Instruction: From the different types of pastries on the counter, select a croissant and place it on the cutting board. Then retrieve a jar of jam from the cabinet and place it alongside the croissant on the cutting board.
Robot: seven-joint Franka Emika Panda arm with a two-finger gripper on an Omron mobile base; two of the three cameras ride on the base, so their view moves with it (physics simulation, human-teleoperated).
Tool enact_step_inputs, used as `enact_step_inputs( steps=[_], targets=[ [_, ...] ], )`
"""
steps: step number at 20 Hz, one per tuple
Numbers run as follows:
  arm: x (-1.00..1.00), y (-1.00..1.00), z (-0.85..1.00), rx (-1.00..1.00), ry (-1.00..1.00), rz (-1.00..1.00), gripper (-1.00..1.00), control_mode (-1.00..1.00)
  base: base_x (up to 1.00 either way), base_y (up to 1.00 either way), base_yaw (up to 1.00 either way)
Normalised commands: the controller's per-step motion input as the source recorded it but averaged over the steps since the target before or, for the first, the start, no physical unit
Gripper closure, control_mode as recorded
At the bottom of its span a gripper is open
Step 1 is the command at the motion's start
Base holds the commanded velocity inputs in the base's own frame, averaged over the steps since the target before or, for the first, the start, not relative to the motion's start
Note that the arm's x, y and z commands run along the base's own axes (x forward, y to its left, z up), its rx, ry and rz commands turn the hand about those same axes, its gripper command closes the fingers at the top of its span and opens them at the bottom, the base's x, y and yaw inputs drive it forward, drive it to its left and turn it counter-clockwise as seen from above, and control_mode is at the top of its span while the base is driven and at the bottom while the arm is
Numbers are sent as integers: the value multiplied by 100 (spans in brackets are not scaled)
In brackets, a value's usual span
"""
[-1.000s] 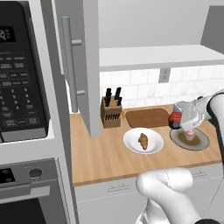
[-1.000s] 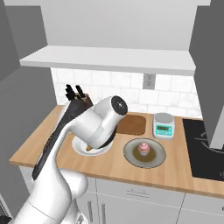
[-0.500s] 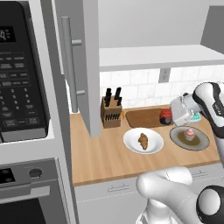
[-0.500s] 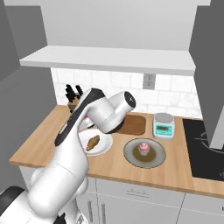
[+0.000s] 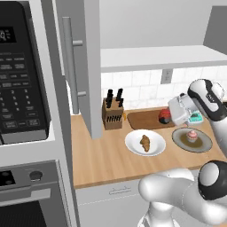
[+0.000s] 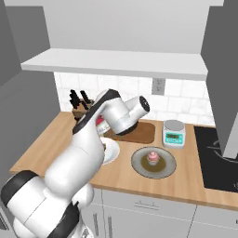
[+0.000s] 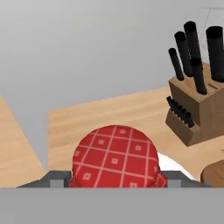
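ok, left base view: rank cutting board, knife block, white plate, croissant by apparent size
1. cutting board, though the hand hides its right end
2. white plate, close to the board, so their order is unsure
3. knife block
4. croissant, clearly smallest

The plate is nearer the camera than the board.

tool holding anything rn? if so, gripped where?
Yes: the jar of jam. The tool has a finger on either side of the jar, just below its red checked lid, as the hand view shows.

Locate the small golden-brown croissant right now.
The small golden-brown croissant lies on the round white plate, mid-counter in the left base view, between the wooden knife block and the pink-frosted cupcake.
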Motion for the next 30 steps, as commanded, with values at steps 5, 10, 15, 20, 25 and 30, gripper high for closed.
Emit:
enact_step_inputs(
  steps=[5,10,15,20,25,30],
  targets=[
    [53,-12,-34,0,-16,7,100,-100,0,0,0],
    [49,-31,-1,0,-14,14,100,-100,0,0,0],
    [4,2,0,1,1,15,100,-100,0,0,0],
    [52,4,-3,0,0,3,100,-100,0,0,0],
    [65,0,-26,0,0,0,100,-100,0,0,0],
    [60,0,-38,0,0,0,100,-100,0,0,0]
  ],
)
